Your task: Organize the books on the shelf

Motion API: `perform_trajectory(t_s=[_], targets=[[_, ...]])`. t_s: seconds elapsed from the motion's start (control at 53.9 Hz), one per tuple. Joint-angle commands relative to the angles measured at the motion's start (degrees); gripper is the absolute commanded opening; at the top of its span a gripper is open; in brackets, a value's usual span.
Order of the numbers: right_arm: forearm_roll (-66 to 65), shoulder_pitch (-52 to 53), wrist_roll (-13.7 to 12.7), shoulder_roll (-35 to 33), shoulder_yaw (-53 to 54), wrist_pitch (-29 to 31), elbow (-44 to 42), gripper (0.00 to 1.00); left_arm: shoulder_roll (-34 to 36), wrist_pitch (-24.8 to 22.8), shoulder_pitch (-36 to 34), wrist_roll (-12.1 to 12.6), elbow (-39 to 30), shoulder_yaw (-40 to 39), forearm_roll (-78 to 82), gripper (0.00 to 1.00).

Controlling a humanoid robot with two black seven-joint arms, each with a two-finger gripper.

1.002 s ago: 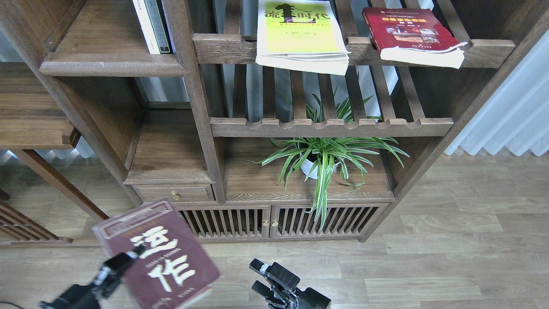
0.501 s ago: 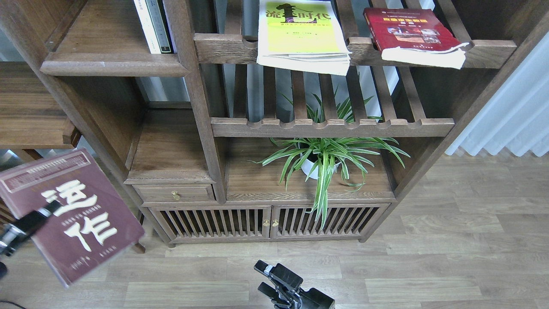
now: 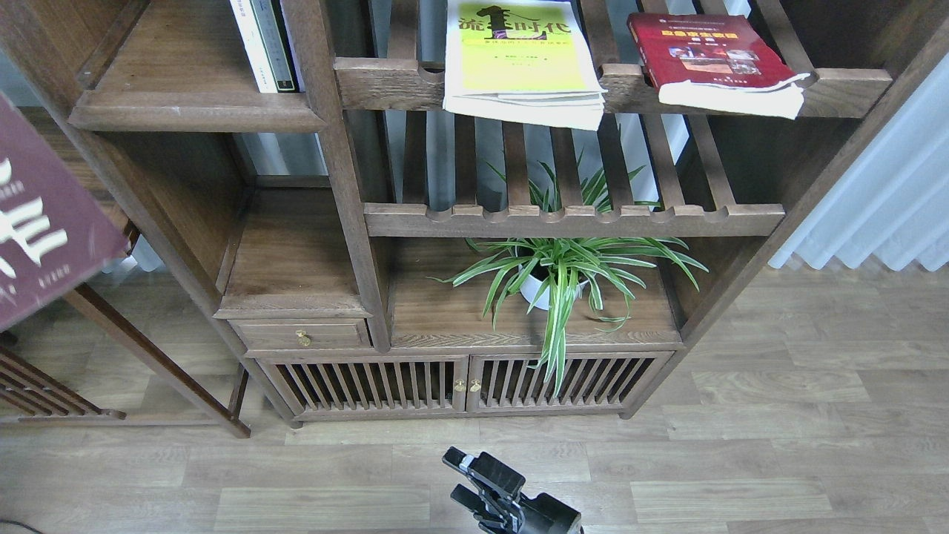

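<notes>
The dark maroon book (image 3: 44, 230) with big white characters hangs in the air at the left edge, partly cut off by the frame. My left gripper is out of view. The yellow-green book (image 3: 519, 63) and the red book (image 3: 708, 55) lie flat on the top slatted rack, overhanging its front rail. The solid walnut shelf (image 3: 193, 113) with a rounded front edge is at the upper left, to the right of and above the maroon book. My right gripper (image 3: 468, 482) is low at the bottom centre over the floor, open and empty.
Thin white and dark-green-spined books (image 3: 263, 44) stand at the shelf's right end against the upright post (image 3: 334, 170). A spider plant (image 3: 563, 274) in a white pot sits on the lower board. A small drawer (image 3: 300, 335) and slatted cabinet doors (image 3: 460, 382) are below. A curtain (image 3: 882, 200) hangs at the right.
The maroon book has moved up and to the left, from low over the floor to the left edge, and my left gripper has left the view. The right gripper has barely moved.
</notes>
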Motion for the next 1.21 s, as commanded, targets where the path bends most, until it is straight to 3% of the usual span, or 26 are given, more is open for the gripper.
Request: perform_trajectory(t_s=[0.0,0.093,0.241,0.538,0.891,1.188], targets=[[0.0,0.0,0.0,0.0,0.0,0.0,0.0,0.99,3.1,0.0,-8.0,2.0,0.0,0.9,0.1,0.06],[0.0,0.0,0.0,0.0,-0.1,0.0,0.0,0.99,6.1,0.0,-15.9,2.5,0.0,2.3,-0.1,0.06],[0.0,0.0,0.0,0.0,-0.1,0.0,0.1,0.99,11.9,0.0,-29.0,2.4,0.4,11.8,-0.5,0.06],[0.3,-0.5,0.0,0.0,0.0,0.0,0.1,0.99,12.5,0.0,-47.9,4.0,1.9,27.1,3.9,0.06],[0.1,-0.1,0.0,0.0,0.0,0.0,0.2,0.99,11.4,0.0,-53.2,3.7,10.0,27.1,18.4,0.06],[-0.2,0.2,0.0,0.0,-0.1,0.0,0.7,0.99,-2.2,0.0,-57.9,2.7,14.4,27.3,25.9,0.06]])
